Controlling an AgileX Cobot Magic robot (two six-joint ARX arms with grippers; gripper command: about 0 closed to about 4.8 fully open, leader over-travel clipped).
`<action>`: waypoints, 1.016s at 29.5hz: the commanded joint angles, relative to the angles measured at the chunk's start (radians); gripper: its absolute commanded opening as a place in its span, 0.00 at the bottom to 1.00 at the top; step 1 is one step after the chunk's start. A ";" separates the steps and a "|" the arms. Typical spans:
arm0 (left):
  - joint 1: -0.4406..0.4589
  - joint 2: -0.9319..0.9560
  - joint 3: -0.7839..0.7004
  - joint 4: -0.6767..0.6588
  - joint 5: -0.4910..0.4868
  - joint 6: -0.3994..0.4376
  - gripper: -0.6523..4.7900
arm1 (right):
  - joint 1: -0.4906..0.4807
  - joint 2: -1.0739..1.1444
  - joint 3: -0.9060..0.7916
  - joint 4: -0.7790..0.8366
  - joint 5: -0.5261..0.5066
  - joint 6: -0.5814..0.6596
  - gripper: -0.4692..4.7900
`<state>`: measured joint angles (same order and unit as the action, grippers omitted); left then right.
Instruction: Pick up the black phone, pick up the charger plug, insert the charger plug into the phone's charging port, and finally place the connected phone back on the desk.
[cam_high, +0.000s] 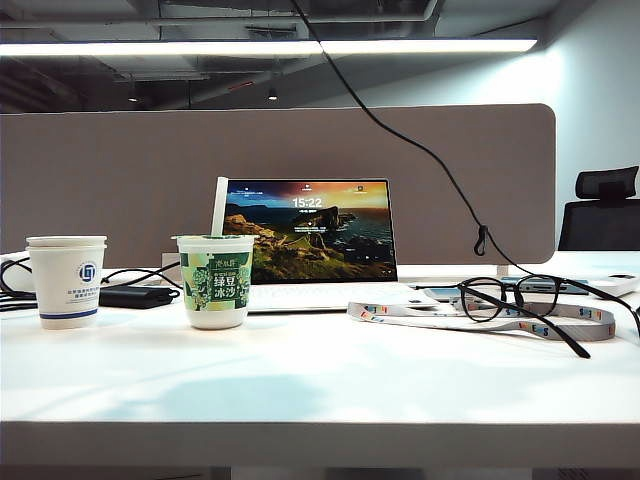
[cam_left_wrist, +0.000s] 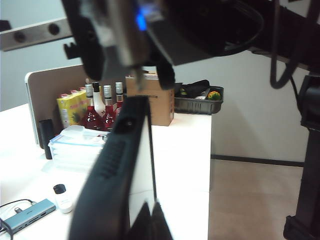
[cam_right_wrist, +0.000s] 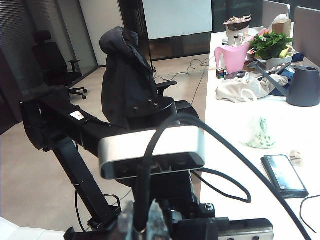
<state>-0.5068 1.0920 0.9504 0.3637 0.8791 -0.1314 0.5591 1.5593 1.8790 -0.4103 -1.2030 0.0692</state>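
Note:
In the left wrist view my left gripper (cam_left_wrist: 144, 202) is shut on the black phone (cam_left_wrist: 142, 150). I see the phone nearly edge-on, its glossy face mirroring white, beside a ribbed black finger (cam_left_wrist: 112, 165). A blurred dark arm part with a blue light (cam_left_wrist: 142, 22) hangs just over the phone's far end. In the right wrist view my right gripper (cam_right_wrist: 140, 218) is shut on the charger plug's black cable (cam_right_wrist: 142, 190); the tip itself is hidden between the fingers. In the exterior view the cable (cam_high: 420, 150) with its knot (cam_high: 481, 240) hangs over the desk (cam_high: 300, 380). Neither gripper nor the phone shows there.
On the desk stand a white paper cup (cam_high: 66, 280), a green dessert cup (cam_high: 216, 282) and a lit laptop (cam_high: 310, 230). Black glasses (cam_high: 520, 298) lie on a lanyard (cam_high: 400, 312). Bottles (cam_left_wrist: 102, 107), a cardboard box (cam_left_wrist: 157, 105) and a hub (cam_left_wrist: 30, 214) show beyond the phone.

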 joint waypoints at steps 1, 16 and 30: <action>0.000 -0.006 0.008 0.039 0.001 -0.008 0.11 | 0.002 -0.005 0.005 -0.028 -0.008 -0.021 0.08; 0.000 -0.006 0.008 0.043 0.016 -0.008 0.11 | 0.002 -0.005 0.005 -0.071 0.013 -0.082 0.08; 0.000 -0.006 0.008 0.042 0.023 -0.008 0.11 | 0.002 -0.005 0.005 -0.065 0.014 -0.081 0.08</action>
<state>-0.5068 1.0920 0.9504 0.3702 0.8978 -0.1322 0.5587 1.5597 1.8790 -0.4786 -1.1801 -0.0090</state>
